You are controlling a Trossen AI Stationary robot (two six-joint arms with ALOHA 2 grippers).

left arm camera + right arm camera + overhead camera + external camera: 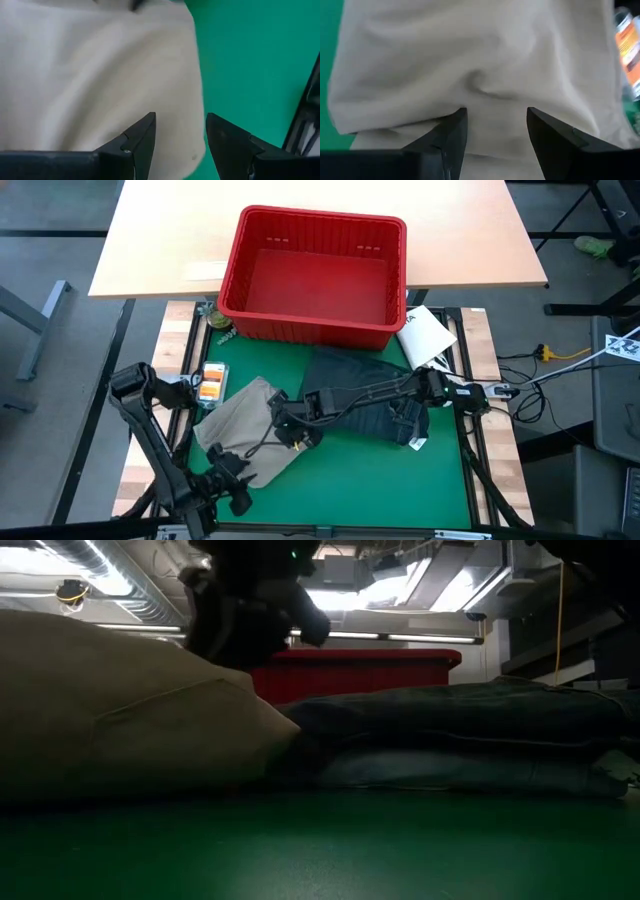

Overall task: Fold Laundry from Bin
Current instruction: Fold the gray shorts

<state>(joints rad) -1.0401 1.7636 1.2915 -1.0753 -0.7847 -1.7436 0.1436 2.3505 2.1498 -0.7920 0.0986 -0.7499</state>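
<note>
So the work surface is a green mat (350,470) laid on a wooden-slatted table frame, with a pale wood tabletop (480,230) butted up behind it. The bright red ribbed plastic bin (315,275) straddles the two, and nothing shows inside it from above.

On the mat, the tan khaki trousers (245,430) are bunched at the left, and the dark blue denim jeans (365,395) lie folded just beside them to the right, edges touching in the low view. A white flat packet (425,335) sits by the bin's right corner, and a small orange-labelled item (211,382) is at the mat's left edge.

The right gripper (495,135) reaches across over the khaki cloth with its fingers parted, fabric showing between them. The left gripper (180,140) hovers at the khaki's edge near the front, fingers also apart, nothing pinched.

Room behind: ceiling lights and ducting in the low view, grey floor and cables around the table.
</note>
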